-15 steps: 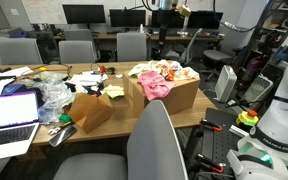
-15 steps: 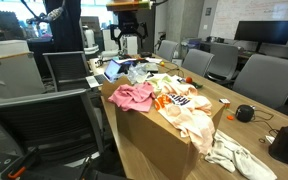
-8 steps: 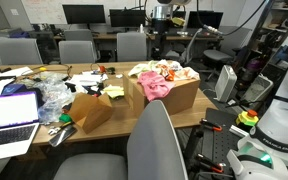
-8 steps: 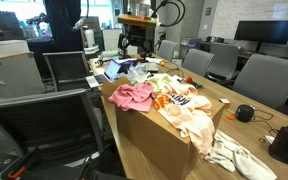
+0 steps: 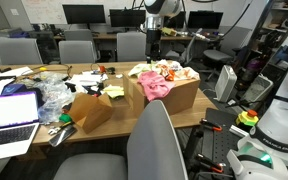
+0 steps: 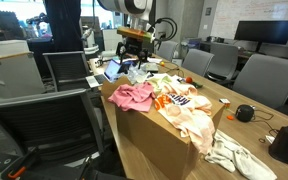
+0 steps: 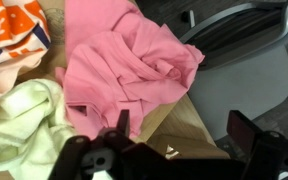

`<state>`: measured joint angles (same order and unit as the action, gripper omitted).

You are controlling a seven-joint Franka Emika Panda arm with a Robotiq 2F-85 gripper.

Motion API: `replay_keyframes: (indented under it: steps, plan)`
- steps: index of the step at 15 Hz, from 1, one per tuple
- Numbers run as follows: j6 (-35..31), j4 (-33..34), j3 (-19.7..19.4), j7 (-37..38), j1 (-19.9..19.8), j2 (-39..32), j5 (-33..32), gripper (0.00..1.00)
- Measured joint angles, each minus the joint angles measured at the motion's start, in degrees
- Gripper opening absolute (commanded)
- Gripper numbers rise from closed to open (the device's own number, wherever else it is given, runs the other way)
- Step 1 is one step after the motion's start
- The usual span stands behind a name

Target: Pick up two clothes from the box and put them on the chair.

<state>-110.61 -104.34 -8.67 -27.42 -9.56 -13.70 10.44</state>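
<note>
Wrist view: jaws spread above pink cloth (image 7: 124,60); box (image 7: 172,116) beneath.

Even indoor light, blurry wrist view

Arm (image 5: 158,10) hangs down from above, gripper (image 6: 135,52) pointed downward, jaws spread wide, empty.

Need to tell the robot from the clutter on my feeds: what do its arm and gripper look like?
The arm is pale grey with rounded links and a dark cable looping beside it. The gripper is black, with two slim fingers; a tan band sits above it.
</note>
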Motion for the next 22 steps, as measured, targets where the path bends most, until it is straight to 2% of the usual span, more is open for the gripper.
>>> replay_keyframes:
  steps: [8,14,17,22]
  plan:
    - [-0.21,1.08,2.04,7.95,0.35,-7.41,-6.02,1.0]
    - [-0.68,0.67,2.01,12.76,-0.28,-10.67,-6.67,1.0]
    - [-4.22,-0.14,1.77,15.86,-0.91,-11.42,-6.67,1.0]
    - [-15.94,-1.64,1.32,24.23,-0.2,-11.49,-9.07,1.0]
